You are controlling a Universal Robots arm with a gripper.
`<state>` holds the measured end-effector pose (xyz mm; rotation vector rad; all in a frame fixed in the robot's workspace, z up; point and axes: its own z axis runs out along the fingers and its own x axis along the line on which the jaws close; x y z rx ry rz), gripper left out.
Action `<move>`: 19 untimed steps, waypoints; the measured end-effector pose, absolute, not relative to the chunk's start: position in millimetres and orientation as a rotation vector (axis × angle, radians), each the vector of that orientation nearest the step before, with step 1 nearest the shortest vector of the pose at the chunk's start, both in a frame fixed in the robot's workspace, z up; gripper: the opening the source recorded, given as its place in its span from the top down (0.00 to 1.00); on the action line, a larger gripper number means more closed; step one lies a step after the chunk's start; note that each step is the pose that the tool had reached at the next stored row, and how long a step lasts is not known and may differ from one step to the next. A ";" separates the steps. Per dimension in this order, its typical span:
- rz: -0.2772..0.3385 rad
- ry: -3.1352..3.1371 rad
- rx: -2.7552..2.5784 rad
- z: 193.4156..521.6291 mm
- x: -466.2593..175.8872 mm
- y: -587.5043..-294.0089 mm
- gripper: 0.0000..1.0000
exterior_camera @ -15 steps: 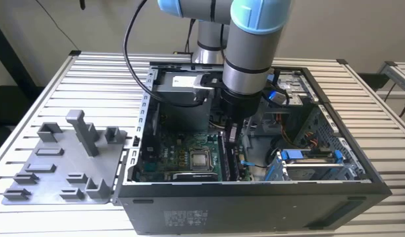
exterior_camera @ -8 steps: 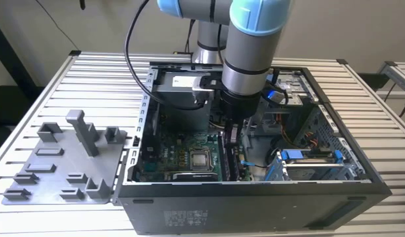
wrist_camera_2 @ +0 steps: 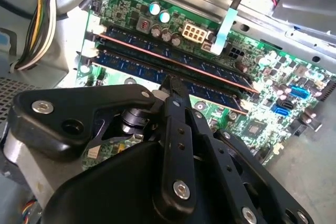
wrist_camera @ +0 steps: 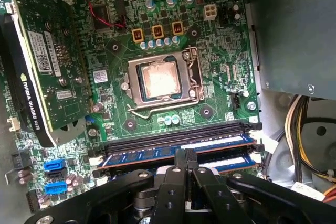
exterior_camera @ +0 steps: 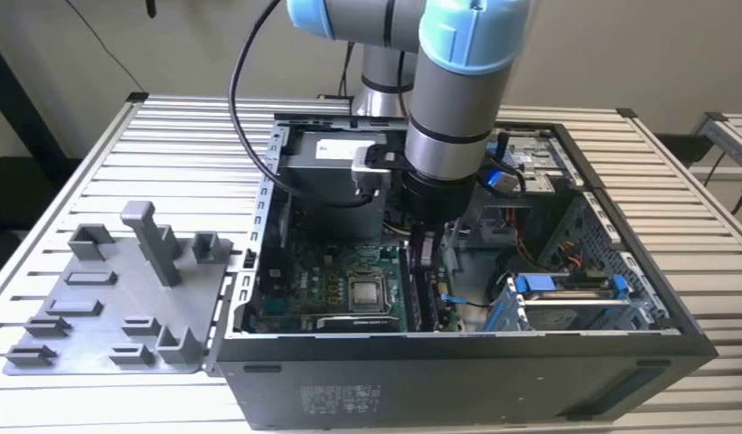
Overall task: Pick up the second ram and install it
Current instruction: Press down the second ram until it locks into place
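Inside the open computer case [exterior_camera: 467, 348] on the slatted table [exterior_camera: 165, 136], the arm reached straight down over the large green circuit board [exterior_camera: 334, 289], with the gripper [exterior_camera: 421, 258] low among the memory slots just beside the square silver chip [exterior_camera: 366, 293].

In the first wrist view the gripper [wrist_camera: 185, 157] had its black fingers [wrist_camera: 178, 163] drawn together, the tips pressed onto the upper edge of the second ram [wrist_camera: 157, 153] — a long dark stick with a row of black chips, standing upright in a slot next to an unfilled black slot [wrist_camera: 173, 132]. Whether the stick was fully seated could not be told. Beyond that slot lay the silver chip [wrist_camera: 160, 81] in its metal frame.

In the second wrist view the fingertips [wrist_camera_2: 170, 85] met at the same stick [wrist_camera_2: 136, 69], and the twin dark memory stick [wrist_camera_2: 173, 59] stood parallel just beside it — both on edge along the board.

At the exterior view's left, a grey fixture plate [exterior_camera: 117, 298] with raised holders rested on the table, apart from the case. A dark graphics card [wrist_camera: 37, 56] stood on the board, its end close to the ends of the sticks.
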<state>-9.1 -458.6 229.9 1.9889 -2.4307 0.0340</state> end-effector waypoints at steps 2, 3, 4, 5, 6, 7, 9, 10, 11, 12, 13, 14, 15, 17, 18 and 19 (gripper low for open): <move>0.034 -2.431 1.989 226.3 -9.2 -458.6 0.89; 0.034 -2.430 1.989 224.7 -9.2 -458.7 0.89; 0.035 -2.430 1.988 223.2 -9.3 -458.7 0.89; 0.035 -2.430 1.988 221.5 -9.3 -458.7 0.89; 0.036 -2.429 1.988 219.6 -9.3 -458.8 0.89; 0.035 -2.429 1.988 217.9 -9.3 -458.8 0.89; 0.036 -2.428 1.989 218.2 -9.2 -458.6 0.89; 0.035 -2.429 1.989 218.9 -9.2 -458.5 0.89; 0.033 -2.430 1.991 220.0 -9.2 -458.6 0.89; 0.031 -2.432 1.992 221.8 -9.1 -458.2 0.89; 0.031 -2.432 1.992 224.1 -9.1 -458.1 0.89; 0.032 -2.431 1.991 227.3 -9.2 -458.5 0.89; 0.033 -2.430 1.991 230.3 -9.2 -458.5 0.89; 0.033 -2.430 1.990 235.8 -9.3 -458.6 0.89; 0.033 -2.430 1.991 238.4 -9.2 -458.6 0.89; 0.033 -2.430 1.991 241.0 -9.3 -458.6 0.89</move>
